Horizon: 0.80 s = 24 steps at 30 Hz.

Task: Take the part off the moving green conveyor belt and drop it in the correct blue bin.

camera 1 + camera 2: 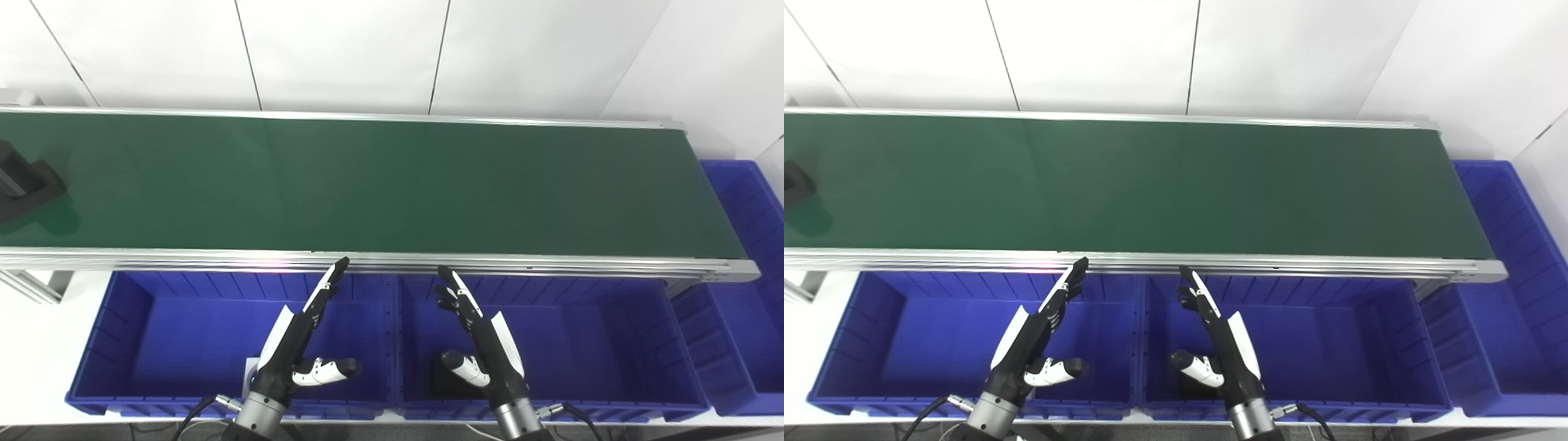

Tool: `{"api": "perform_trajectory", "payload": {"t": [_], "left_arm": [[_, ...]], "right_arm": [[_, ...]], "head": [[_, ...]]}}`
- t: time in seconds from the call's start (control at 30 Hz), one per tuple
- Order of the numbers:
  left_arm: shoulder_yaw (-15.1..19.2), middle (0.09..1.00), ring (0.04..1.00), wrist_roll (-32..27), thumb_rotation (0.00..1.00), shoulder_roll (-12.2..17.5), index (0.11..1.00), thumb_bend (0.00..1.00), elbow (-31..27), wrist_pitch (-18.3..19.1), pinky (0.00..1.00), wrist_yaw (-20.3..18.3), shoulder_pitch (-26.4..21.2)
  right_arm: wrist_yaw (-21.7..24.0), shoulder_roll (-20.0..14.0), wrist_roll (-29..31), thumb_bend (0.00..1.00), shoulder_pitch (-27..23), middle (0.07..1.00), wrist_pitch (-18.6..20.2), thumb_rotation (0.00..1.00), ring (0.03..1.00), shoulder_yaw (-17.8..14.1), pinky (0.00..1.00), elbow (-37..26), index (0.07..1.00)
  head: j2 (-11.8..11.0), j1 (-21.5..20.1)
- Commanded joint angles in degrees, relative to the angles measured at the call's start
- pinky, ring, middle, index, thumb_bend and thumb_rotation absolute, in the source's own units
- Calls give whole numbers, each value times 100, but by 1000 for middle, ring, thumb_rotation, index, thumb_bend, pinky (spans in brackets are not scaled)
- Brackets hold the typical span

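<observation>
Both the left hand (294, 343) and right hand (484, 343) are open, holding nothing, above blue bins (153, 318). A black part (24, 184) sits far left on the green belt (392, 184).

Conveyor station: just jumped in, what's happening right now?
Nothing is being held. The left hand and right hand hover open over the blue bins, just short of the green belt. A dark part sits at the belt's far left edge, well out from both hands.

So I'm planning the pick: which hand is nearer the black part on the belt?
Left. The left hand hovers over the left bin, right of the black part; the right hand is farther right.
</observation>
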Motion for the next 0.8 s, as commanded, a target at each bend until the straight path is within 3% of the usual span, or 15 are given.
{"api": "perform_trajectory", "payload": {"t": [0.0, 0.33, 0.57, 0.77], "left_arm": [[-7, 996, 998, 10, 772, 4, 974, 904, -134, -68, 972, 122, -98], [-190, 993, 990, 358, 980, 91, 951, 908, -178, -68, 973, 573, -111], [-360, 975, 985, 250, 1000, 133, 911, 945, -104, -68, 973, 759, -204], [-411, 952, 949, 271, 1000, 138, 897, 937, -45, -68, 907, 881, -254]], "right_arm": [[-45, -10, 27, 901, -24, 964, -273, 952, 895, -5, 832, -115, 966], [-80, 17, -24, 936, -20, 959, -273, 988, 888, -42, 822, -105, 962], [-71, 20, -73, 953, -21, 960, -272, 1000, 892, -62, 821, -107, 963], [-52, 24, -71, 953, -16, 960, -272, 1000, 893, -71, 821, -111, 963]], "head": [[9, 11], [8, 33], [2, 63], [3, 74]]}}
